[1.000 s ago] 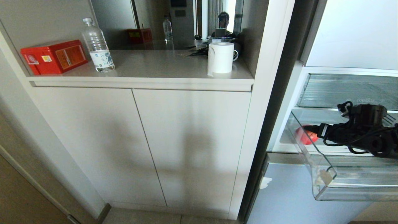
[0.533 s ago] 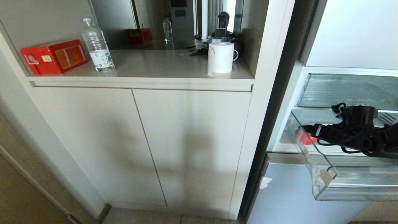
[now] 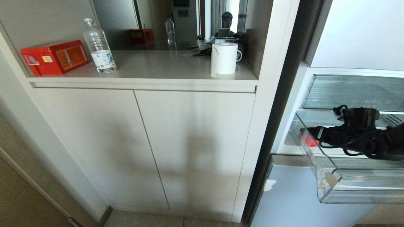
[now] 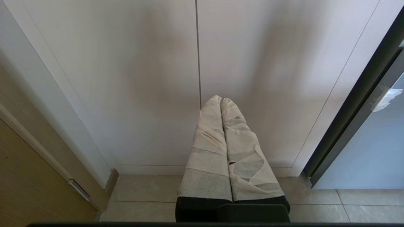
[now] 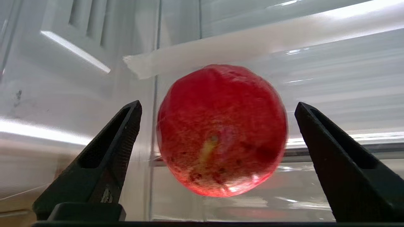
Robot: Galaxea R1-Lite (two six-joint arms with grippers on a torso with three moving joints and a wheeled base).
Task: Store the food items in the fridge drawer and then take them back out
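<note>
A round, glossy red fruit [image 5: 221, 129], one of the food items, lies in the pulled-out clear fridge drawer [image 3: 363, 193], close to its left wall. In the head view only a red patch of the fruit [image 3: 305, 140] shows behind the black arm. My right gripper [image 5: 217, 105] reaches into the drawer and stands open, one black finger [image 5: 116, 148] on each side of the fruit with a gap at both. In the head view the right gripper [image 3: 312, 130] points left at the fruit. My left gripper [image 4: 221, 100], wrapped in white tape, hangs shut in front of the cabinet doors.
A second clear bin [image 3: 353, 93] sits just above the drawer. On the counter to the left stand a red tin [image 3: 55, 57], a water bottle [image 3: 98, 47] and a white paper roll [image 3: 224, 59]. Closed cabinet doors [image 3: 142, 145] fill the space below it.
My right arm has slid a little to the left, deeper along the drawer toward the fruit, covering more of it in the head view. The left arm has not moved.
</note>
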